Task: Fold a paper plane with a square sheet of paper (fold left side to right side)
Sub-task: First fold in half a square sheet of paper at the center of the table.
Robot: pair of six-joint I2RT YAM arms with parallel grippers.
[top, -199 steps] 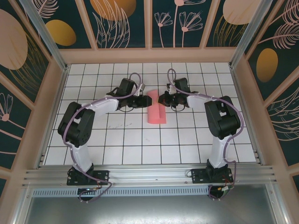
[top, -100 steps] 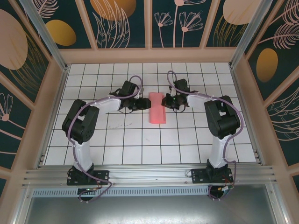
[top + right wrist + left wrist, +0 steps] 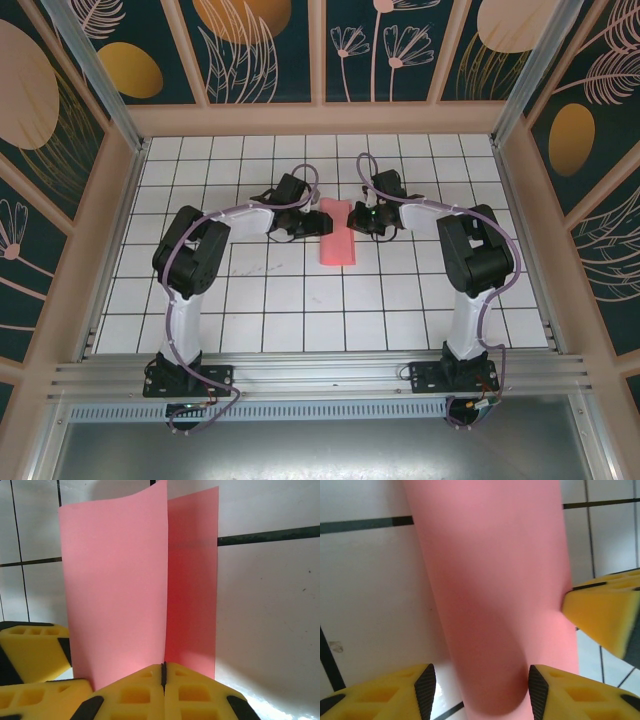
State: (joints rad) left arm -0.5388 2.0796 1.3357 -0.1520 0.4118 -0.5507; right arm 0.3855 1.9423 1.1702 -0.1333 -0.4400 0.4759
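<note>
The square sheet of paper [image 3: 338, 235] lies mid-table as a coral-red strip, its left half bent over onto the right half in a soft, uncreased roll. In the left wrist view the rounded bend of the paper [image 3: 495, 595] runs between the two fingers of my left gripper [image 3: 482, 692], which stands open astride it. My left gripper [image 3: 312, 222] sits at the paper's left side. My right gripper [image 3: 163, 672] is shut at the upper flap's [image 3: 115, 590] edge, short of the lower layer's edge at the right side [image 3: 352, 214].
The white gridded table [image 3: 300, 300] is walled by a wooden frame [image 3: 320, 118] at the back and sides. One yellow finger of the right gripper [image 3: 602, 615] shows at the paper's far side in the left wrist view.
My left gripper has moved down onto the paper's rolled left side, its arm swinging inward. The paper's raised flap has come down lower. The right gripper has barely shifted.
</note>
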